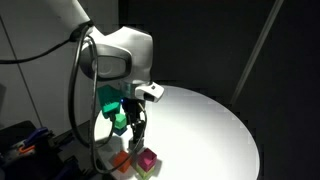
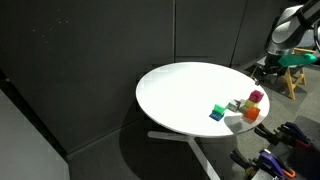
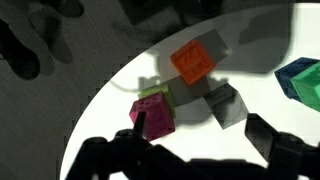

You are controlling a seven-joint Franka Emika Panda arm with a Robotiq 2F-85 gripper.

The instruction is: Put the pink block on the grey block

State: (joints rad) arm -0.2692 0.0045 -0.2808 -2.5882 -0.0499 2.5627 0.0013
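The pink block (image 3: 153, 116) sits on the white round table (image 3: 120, 110), on top of a yellow-green cube (image 3: 150, 93). It also shows in both exterior views (image 1: 146, 159) (image 2: 257, 96). The grey block (image 3: 224, 104) (image 2: 235, 105) stands apart, a short way to its right in the wrist view. My gripper (image 3: 200, 130) (image 1: 136, 128) hovers above the blocks and is open, with nothing between its fingers. One fingertip (image 3: 140, 122) overlaps the pink block's edge in the wrist view, and the other (image 3: 262, 135) is just below the grey block.
An orange cube (image 3: 192, 62) (image 2: 251, 114) lies beyond the pink and grey blocks. A green cube (image 3: 303, 82) (image 2: 217, 112) sits at the right edge of the wrist view. All the cubes are clustered near the table's edge (image 2: 160, 110). Dark curtains surround the table.
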